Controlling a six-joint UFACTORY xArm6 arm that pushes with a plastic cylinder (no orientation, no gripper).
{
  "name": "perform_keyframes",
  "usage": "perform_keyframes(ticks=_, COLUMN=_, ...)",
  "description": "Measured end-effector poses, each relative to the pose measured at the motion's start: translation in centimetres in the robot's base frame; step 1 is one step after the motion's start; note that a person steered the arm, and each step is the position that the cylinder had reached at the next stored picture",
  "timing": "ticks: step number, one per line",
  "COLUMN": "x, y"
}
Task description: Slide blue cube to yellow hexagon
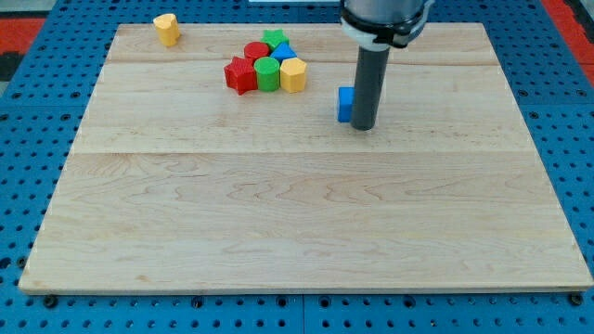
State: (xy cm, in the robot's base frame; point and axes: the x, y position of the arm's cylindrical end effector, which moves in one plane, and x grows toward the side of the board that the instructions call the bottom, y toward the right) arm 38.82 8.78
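The blue cube point(344, 104) sits on the wooden board, partly hidden behind the rod. My tip point(364, 127) is right against the cube's right side, slightly toward the view's bottom. The yellow hexagon point(293, 75) stands up and to the left of the cube, at the right end of a cluster of blocks. A gap of bare board lies between the cube and the hexagon.
The cluster holds a red star-shaped block point(240, 75), a green cylinder point(267, 74), a red cylinder point(255, 52), a green star point(274, 39) and a blue triangular block point(284, 52). A yellow heart-shaped block point(166, 29) sits near the board's top left corner.
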Motion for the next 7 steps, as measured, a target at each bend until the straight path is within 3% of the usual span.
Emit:
perform_keyframes(ticks=1, x=-3.1, y=0.1)
perform_keyframes(ticks=2, x=-2.7, y=0.2)
perform_keyframes(ticks=3, x=0.4, y=-1.4)
perform_keyframes(ticks=5, x=-5.7, y=-2.3)
perform_keyframes(ticks=7, x=-6.6, y=5.8)
